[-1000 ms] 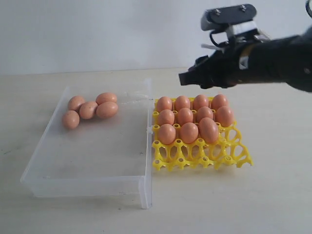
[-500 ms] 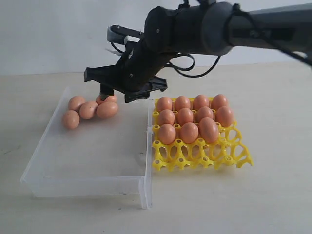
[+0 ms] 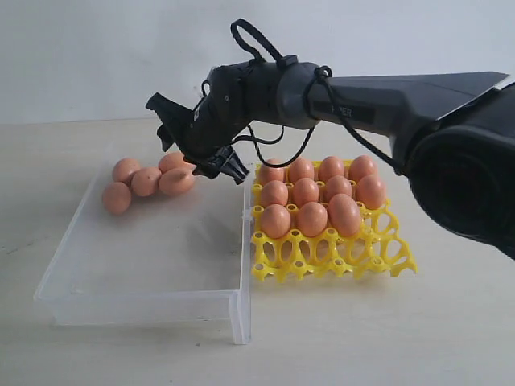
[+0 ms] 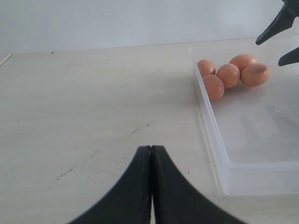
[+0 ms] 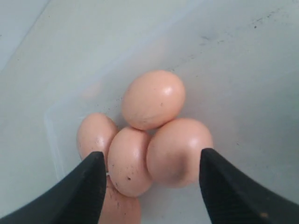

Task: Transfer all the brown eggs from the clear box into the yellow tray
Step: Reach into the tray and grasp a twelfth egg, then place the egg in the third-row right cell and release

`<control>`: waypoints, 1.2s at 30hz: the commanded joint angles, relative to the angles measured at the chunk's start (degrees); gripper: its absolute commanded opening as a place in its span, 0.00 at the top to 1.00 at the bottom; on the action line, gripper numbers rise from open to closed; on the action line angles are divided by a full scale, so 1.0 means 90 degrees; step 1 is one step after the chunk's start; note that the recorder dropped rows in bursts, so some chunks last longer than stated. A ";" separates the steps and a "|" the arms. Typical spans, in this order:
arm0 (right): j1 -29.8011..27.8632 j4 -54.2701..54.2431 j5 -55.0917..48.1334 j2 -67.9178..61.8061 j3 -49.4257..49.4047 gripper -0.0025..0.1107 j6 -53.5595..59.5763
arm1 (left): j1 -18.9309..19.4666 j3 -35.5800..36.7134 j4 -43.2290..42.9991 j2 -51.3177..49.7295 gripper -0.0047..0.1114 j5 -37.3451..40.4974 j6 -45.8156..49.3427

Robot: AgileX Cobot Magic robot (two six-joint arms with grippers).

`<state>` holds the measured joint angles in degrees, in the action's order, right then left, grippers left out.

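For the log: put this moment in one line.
right jaws open over brown eggs; clear box: five; yellow tray: eleven; left jaws shut

Hovering with right gripper (image 3: 191,157) spread wide over five brown eggs (image 3: 146,181) at clear box (image 3: 145,307) far left; rightward, yellow tray (image 3: 338,261) with eleven more.

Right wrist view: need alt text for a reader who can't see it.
The open right gripper hangs above a tight cluster of five brown eggs lying in a corner of the clear box. Its two dark fingers frame the cluster, and one egg is partly cut off at the picture's edge.
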<state>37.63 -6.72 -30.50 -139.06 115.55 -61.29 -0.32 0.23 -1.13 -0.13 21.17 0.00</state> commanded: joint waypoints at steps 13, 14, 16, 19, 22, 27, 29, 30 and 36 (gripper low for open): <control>0.0149 0.0112 -0.0312 -0.0706 0.0632 0.50 -0.0016 | -0.0030 -0.0026 0.0023 0.0015 0.96 -0.0056 0.0035; 0.0149 0.0150 -0.0312 -0.0737 0.0632 0.53 -0.0017 | -0.0030 -0.0026 0.0023 0.0015 0.96 -0.0056 0.0035; 0.0149 0.0245 -0.0166 -0.0761 0.0632 0.59 0.0089 | -0.0030 -0.0026 0.0023 0.0015 0.96 -0.0056 0.0035; 0.0149 0.0395 -0.0090 -0.0761 0.0632 0.77 0.0370 | -0.0030 -0.0026 0.0023 0.0015 0.96 -0.0056 0.0035; 0.0149 0.0412 -0.0140 -0.0701 0.0632 0.98 0.0886 | -0.0030 -0.0026 0.0023 0.0015 0.96 -0.0056 0.0035; 0.0215 0.0601 0.0192 -0.0368 0.0461 0.98 0.1847 | -0.0030 -0.0026 0.0023 0.0015 0.96 -0.0056 0.0035; 0.0244 0.0801 0.0777 0.0019 0.0038 0.98 0.2358 | -0.0030 -0.0026 0.0023 0.0015 0.96 -0.0056 0.0035; 0.0244 0.0877 0.1258 0.0271 -0.0347 0.98 0.2639 | -0.0030 -0.0026 0.0023 0.0015 0.96 -0.0056 0.0035; 0.0070 0.1269 0.4722 0.2049 -0.3473 0.98 0.3958 | -0.0030 -0.0026 0.0023 0.0015 0.96 -0.0056 0.0035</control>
<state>39.54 2.15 -1.59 -127.75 95.61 -33.16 -0.32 0.23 -1.13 -0.13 21.17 0.00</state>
